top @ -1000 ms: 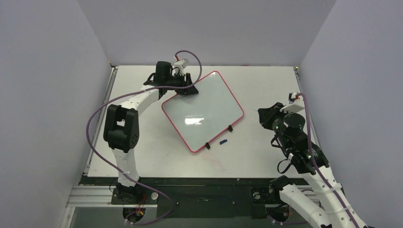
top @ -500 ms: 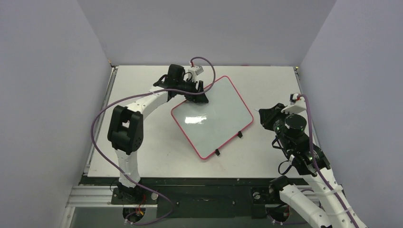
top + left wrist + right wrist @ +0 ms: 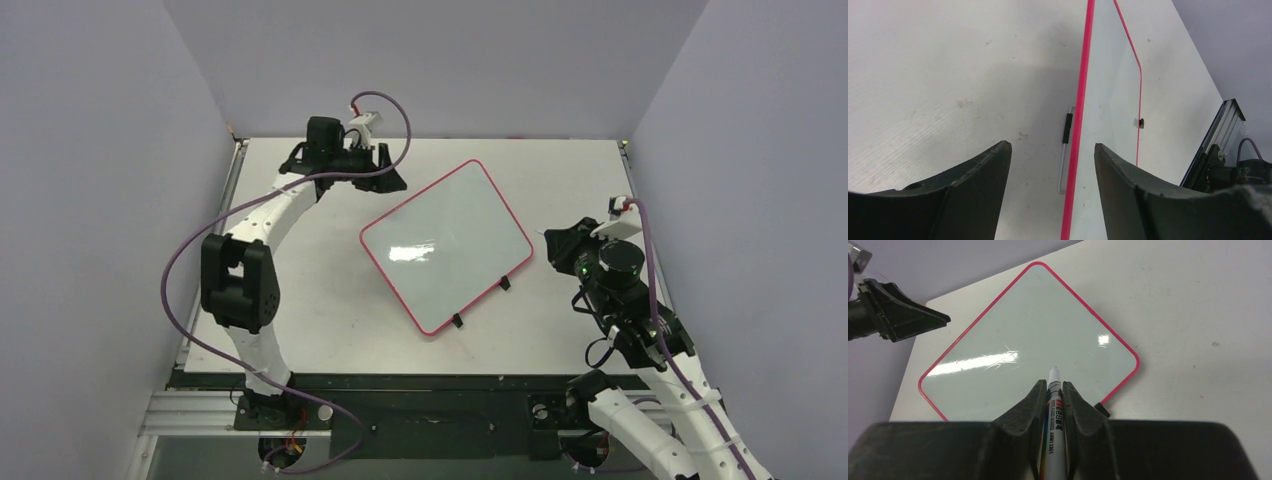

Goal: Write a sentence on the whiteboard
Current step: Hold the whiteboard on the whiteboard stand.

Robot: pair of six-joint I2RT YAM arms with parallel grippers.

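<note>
Whiteboard lies flat and askew at mid-counter, its two black clips on the near-right edge. The left tool hangs spread wide beyond the board's far-left edge — apart from it. The right tool, right of the board, pinches a marker — tip toward the board.

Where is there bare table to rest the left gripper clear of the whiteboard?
Largest bare patch: the table between the left arm and the left rim of the whiteboard, down to the near edge. Also bare: the far right corner behind the board. Crowded: the board's right corner, where the right gripper holds the marker close by.
</note>
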